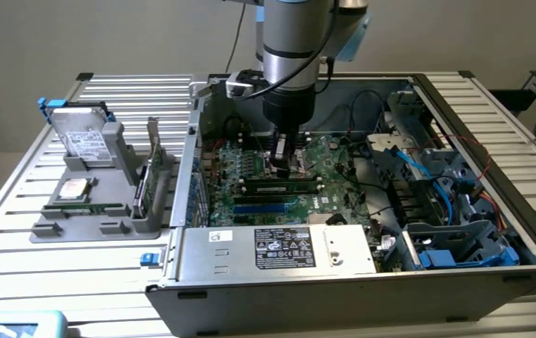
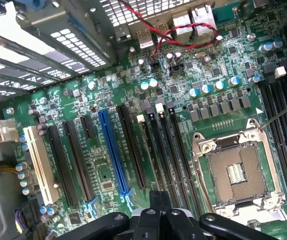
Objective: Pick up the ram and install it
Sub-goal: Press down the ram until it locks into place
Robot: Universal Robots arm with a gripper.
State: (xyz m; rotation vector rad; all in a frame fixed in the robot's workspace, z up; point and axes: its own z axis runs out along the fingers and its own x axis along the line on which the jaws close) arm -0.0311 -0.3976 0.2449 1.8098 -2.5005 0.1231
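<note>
The gripper (image 1: 284, 156) hangs inside the open computer case (image 1: 343, 282), fingers clenched with nothing visibly between them. The ram (image 1: 282, 189) lies just below the fingertips in a motherboard (image 2: 133, 100) slot; this looks like the seating step, calling for even downward pressure.

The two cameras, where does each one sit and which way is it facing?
Exterior view: off the arm, above and in front of the open computer case, looking down into it; the arm reaches in, its gripper over the motherboard.
Wrist view: on the wrist, looking down at the motherboard; the shut gripper shows.
Shared: gripper and motherboard.
</note>
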